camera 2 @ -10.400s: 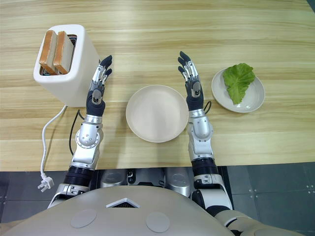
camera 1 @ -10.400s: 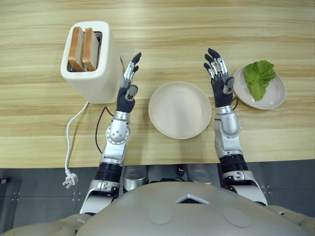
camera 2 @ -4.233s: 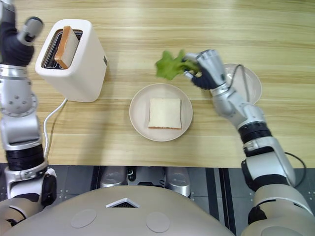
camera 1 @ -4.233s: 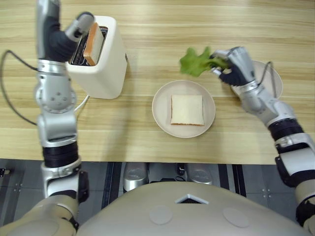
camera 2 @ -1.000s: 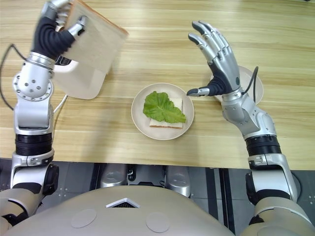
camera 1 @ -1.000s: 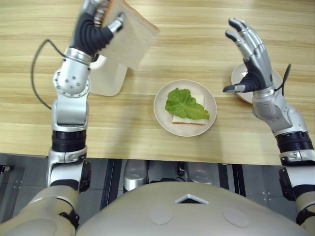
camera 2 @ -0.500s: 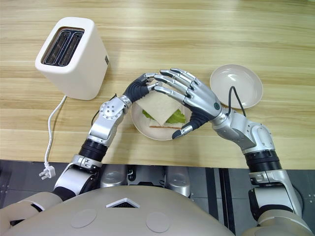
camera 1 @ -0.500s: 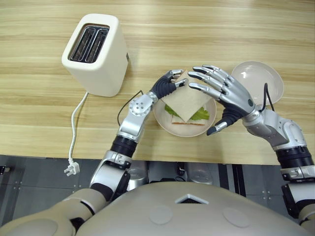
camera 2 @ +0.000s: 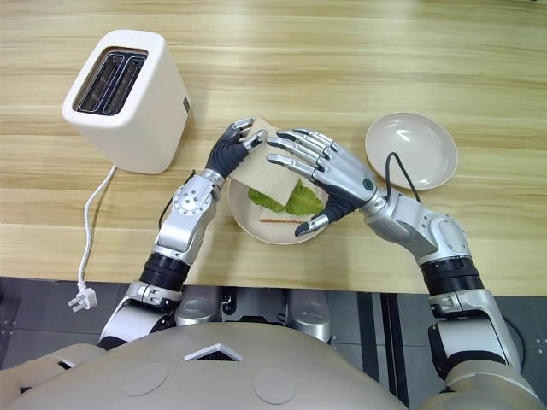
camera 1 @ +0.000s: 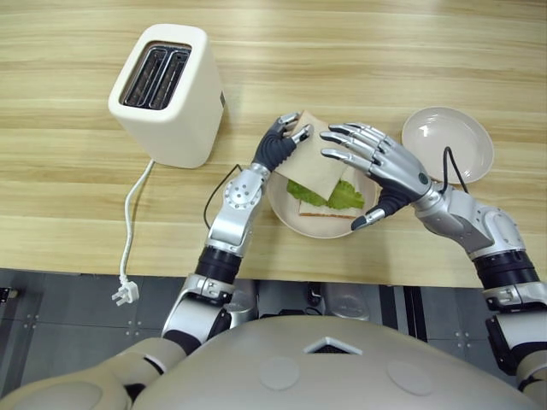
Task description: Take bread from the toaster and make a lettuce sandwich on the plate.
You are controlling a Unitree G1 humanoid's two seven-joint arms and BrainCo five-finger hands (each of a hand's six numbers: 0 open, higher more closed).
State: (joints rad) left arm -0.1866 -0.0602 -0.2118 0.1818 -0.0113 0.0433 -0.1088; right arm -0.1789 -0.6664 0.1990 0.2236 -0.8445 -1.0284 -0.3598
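Note:
A cream plate (camera 1: 286, 203) near the table's front edge carries a bread slice with a green lettuce leaf (camera 1: 346, 196) on it. My left hand (camera 1: 278, 147) is shut on a second bread slice (camera 1: 318, 166), held tilted above the plate's far left side. My right hand (camera 1: 380, 166) hovers open over the plate's right half, its fingers spread against the slice's right edge. The white toaster (camera 1: 167, 94) stands at the far left with both slots empty.
A small empty dish (camera 1: 447, 143) sits to the right of the plate, beyond my right wrist. The toaster's white cord (camera 1: 128, 235) trails over the table's front edge, ending in a plug (camera 1: 118, 296). Bare wood stretches across the far side.
My left hand has lifted the top slice up and back toward the far left, uncovering more lettuce. My right hand has shifted slightly left along with it.

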